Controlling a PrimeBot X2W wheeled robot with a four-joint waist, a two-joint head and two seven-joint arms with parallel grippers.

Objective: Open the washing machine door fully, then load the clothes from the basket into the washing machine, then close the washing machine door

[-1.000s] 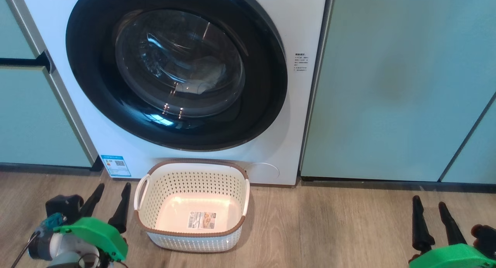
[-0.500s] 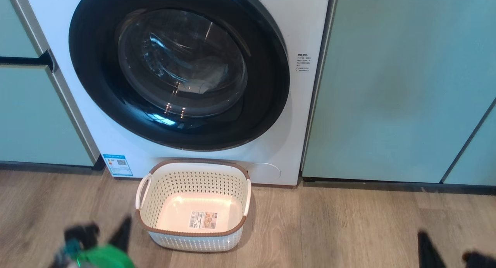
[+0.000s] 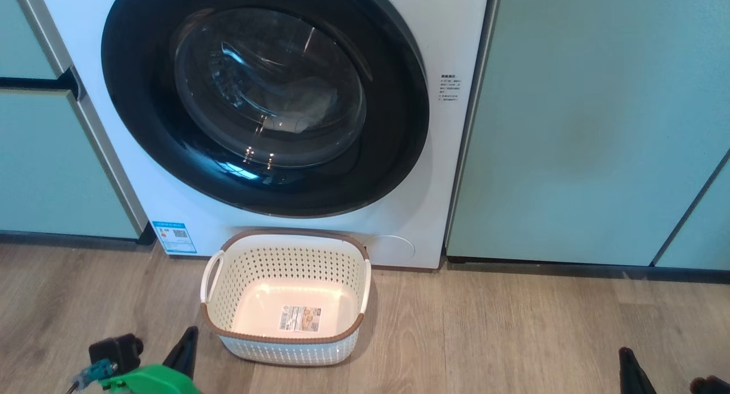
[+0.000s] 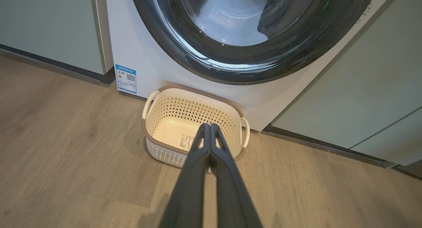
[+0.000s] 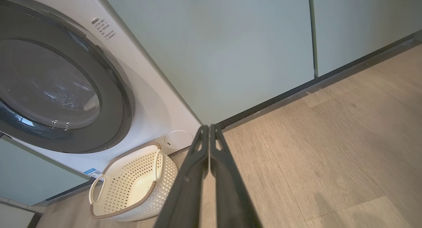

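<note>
The large round glossy black washing machine door [image 3: 265, 97], with its clear bulging glass bowl, lies shut against the front of the white front-loading washing machine [image 3: 439, 177]. A pale crumpled shape shows dimly behind the glass, right of centre; I cannot tell whether it is cloth. Flat pale teal cabinet doors [image 3: 576, 126] flank the machine on the left and right. A small blue label [image 3: 174, 237] sits low at the machine's left corner, and a round white flap [image 3: 393, 248] low at its right.

The small rectangular cream plastic basket [image 3: 285, 265], with perforated sides, a brown rim and two white handles, stands on the grey-brown wooden plank floor [image 3: 513, 325] just in front of the machine, below the door, its far rim close to the machine's front. A printed paper label [image 3: 299, 319] lies on its floor.

The left gripper [image 4: 209, 126] hangs above the floor to the near left of the basket, its two long dark fingers pressed together at the tips and gripping nothing; they point toward the basket's near side. The right gripper [image 5: 209, 126] is well apart from the basket, to the near right, its fingers likewise pressed together and empty, pointing toward the foot of the right-hand cabinet.
</note>
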